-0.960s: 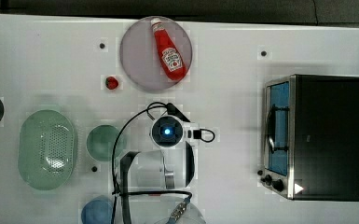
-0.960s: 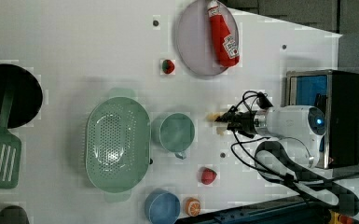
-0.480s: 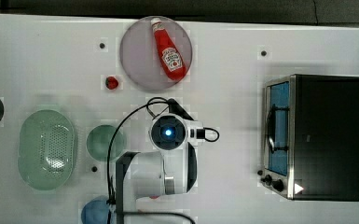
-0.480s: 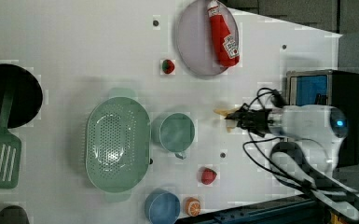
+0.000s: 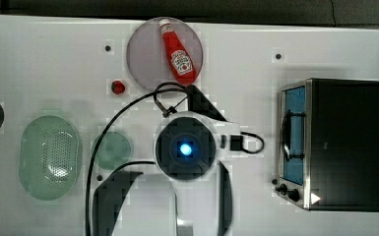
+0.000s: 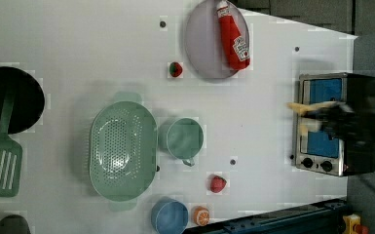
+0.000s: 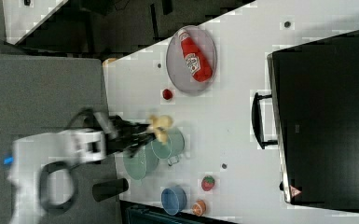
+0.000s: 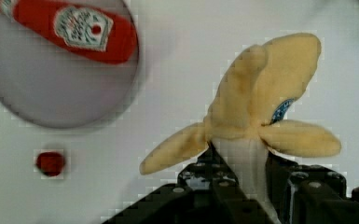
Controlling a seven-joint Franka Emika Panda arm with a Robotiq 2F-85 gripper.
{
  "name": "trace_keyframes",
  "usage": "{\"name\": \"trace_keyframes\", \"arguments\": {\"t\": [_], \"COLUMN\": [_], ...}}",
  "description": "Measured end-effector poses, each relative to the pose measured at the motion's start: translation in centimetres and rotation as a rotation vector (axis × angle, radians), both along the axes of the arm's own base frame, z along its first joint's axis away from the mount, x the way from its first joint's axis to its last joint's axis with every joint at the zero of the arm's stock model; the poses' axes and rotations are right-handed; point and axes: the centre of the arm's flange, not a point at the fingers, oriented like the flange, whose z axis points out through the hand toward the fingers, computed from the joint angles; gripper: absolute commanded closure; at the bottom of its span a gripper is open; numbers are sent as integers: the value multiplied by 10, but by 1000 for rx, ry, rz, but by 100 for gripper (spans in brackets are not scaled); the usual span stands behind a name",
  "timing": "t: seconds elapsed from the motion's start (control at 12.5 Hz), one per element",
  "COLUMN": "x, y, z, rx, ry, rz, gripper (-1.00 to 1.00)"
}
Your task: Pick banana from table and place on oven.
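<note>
Left view, left to right: green colander [image 6: 122, 151], green mug [image 6: 185, 138], ketchup bottle [image 6: 234, 36] on grey plate [image 6: 202, 46], all on white worktop [image 6: 78, 44]. Banana [image 6: 311, 107], part-peeled, clamped in claw [image 6: 327, 114], held aloft in front of the toaster oven [image 6: 338, 124], at 3 o'clock.

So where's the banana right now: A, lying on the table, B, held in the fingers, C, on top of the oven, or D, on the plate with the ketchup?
B: in the wrist view the banana sticks up from between the black fingers, off the table.
</note>
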Motion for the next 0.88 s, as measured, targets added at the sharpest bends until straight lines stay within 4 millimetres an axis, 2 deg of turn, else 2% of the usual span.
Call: {"name": "trace_keyframes", "arguments": {"t": [0.16, 0.24, 0.32, 0.4, 0.56, 0.72, 0.88], "x": [4, 3, -1, -5, -6, -9, -13], "y": [-18, -28, -38, -51, -99, -164, -228], "z": [83, 111, 126, 132, 123, 102, 67], "rx": [-5, -2, 10, 27, 43, 39, 46], "ry": [-49, -72, -74, -68, -57, -17, 23], "rz": [-33, -51, -73, -79, -75, -101, -115], "gripper": [51, 51, 51, 51, 51, 51, 51]}}
